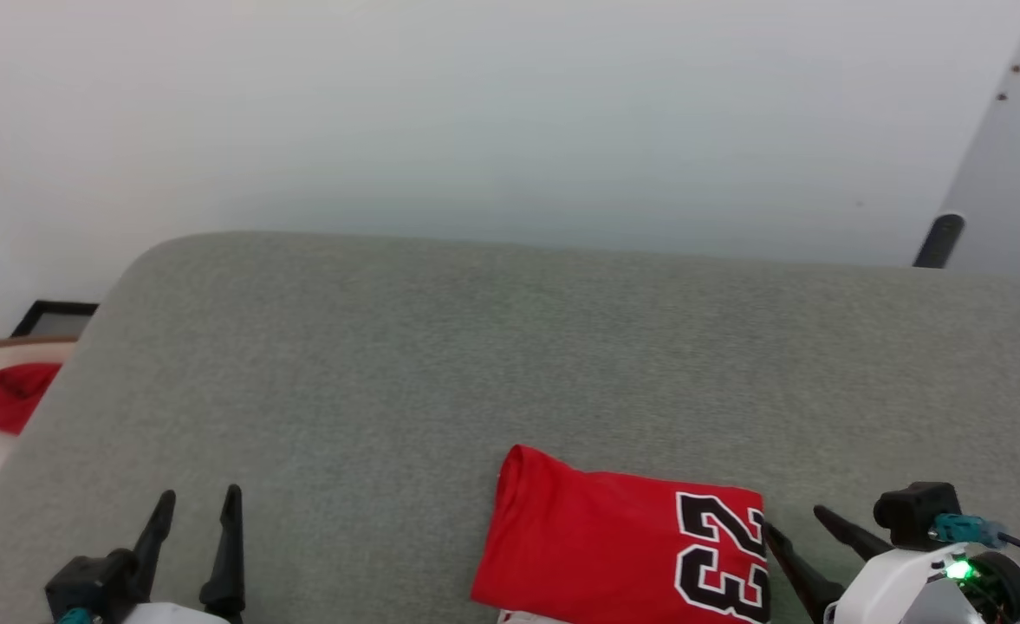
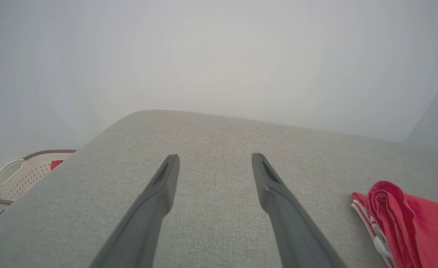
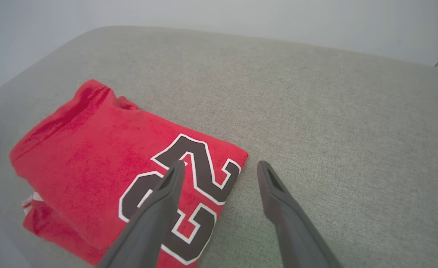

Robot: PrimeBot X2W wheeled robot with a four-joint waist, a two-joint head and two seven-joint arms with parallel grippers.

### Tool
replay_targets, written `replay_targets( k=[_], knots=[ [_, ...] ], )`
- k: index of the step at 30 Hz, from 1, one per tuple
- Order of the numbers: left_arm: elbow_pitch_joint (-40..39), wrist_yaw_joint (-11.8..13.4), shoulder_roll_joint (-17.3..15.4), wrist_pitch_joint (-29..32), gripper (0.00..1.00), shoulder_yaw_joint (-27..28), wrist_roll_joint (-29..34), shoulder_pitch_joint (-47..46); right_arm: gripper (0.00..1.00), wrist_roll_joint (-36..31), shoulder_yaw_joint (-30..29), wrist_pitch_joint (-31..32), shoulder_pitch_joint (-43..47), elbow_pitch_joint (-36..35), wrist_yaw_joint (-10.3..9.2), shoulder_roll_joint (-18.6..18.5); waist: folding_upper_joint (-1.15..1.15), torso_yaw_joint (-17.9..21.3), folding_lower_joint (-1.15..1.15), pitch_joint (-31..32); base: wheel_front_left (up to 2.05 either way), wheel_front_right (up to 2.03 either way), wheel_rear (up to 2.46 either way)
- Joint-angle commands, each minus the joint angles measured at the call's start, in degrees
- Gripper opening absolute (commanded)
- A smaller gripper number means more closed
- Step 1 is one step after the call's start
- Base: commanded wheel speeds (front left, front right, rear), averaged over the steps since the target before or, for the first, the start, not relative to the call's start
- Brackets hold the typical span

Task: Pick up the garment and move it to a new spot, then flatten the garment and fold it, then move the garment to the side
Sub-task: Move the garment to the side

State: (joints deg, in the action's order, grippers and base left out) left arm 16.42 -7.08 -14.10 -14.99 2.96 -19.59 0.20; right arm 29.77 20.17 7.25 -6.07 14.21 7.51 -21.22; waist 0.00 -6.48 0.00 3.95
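1. Left jaws: spread wide and holding nothing. Their dark fingers [image 2: 159,193] point out over bare grey fabric (lower left in the head view).
2. Right jaws: also parted, also holding nothing. In the right wrist view one of the right fingers [image 3: 155,216] crosses in front of the black "23", while the other sits over bare fabric just beside the cloth. Whether that first finger touches the cloth, I cannot tell.
3. The garment [image 3: 92,160] is folded into a neat red rectangle and lies flat on the worktop [image 1: 345,364]. In the head view it is at the near edge, right of centre, right by the right jaws and well apart from the left ones.
4. The number faces up (white-edged, clear to read), at the end of the fold nearest the right jaws. A bit of red-and-white striped trim [image 2: 367,219] peeks out from under the fold.
5. Further out, off the worktop's left corner, there is a pale perforated basket [image 2: 6,178] with a plain red cloth [image 1: 16,394] lying in it.
6. Behind it all is a pale wall [image 1: 510,113].
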Motion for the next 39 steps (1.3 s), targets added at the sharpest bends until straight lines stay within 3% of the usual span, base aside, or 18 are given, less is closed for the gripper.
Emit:
replay_targets(
  k=[1, 15, 27, 28, 29, 39],
  knots=[
    [0.2, -0.16, 0.11, -0.17, 1.0, -0.17, 0.24, -0.44, 1.0, 0.58, 0.58, 1.3, -0.83, 0.53, -0.05, -0.1, 0.0, -2.1, 0.0, -0.45, 0.0, 0.0, 0.0],
    [0.72, -0.26, 0.59, 0.01, 1.0, -2.46, -0.56, -2.6, 1.0, 2.0, -0.11, 16.63, -1.91, 4.26, -0.05, 0.38, 0.0, -6.23, 0.0, -4.54, 0.0, 0.0, 0.0],
    [2.02, -0.37, 1.58, -0.12, 1.0, -3.8, -1.13, -5.52, 1.0, 1.82, -2.76, 27.22, -3.31, 8.53, -0.05, 5.14, 0.0, -7.37, 0.0, -8.06, 0.0, 0.0, 0.0],
    [2.09, -0.38, 1.62, -0.13, 1.0, -3.81, -1.2, -5.67, 0.31, 1.75, -2.85, 27.96, -3.41, 8.72, -0.05, 5.43, 0.0, -7.37, 0.0, -8.2, 0.0, 0.0, 0.0],
    [2.18, -0.39, 1.69, -0.14, 1.0, -3.82, -1.29, -5.8, 0.0, 1.79, -2.87, 28.91, -3.48, 8.98, -0.05, 5.7, 0.0, -7.36, 0.0, -8.27, 0.0, 0.0, 0.0],
    [1.99, -0.45, 1.98, -0.16, 1.0, -3.08, -1.35, -5.43, 0.0, 1.49, -6.43, 35.84, -5.71, 8.7, -0.09, 5.38, 0.0, -6.58, 0.0, -8.13, 0.0, 0.0, 0.0]
  ],
)
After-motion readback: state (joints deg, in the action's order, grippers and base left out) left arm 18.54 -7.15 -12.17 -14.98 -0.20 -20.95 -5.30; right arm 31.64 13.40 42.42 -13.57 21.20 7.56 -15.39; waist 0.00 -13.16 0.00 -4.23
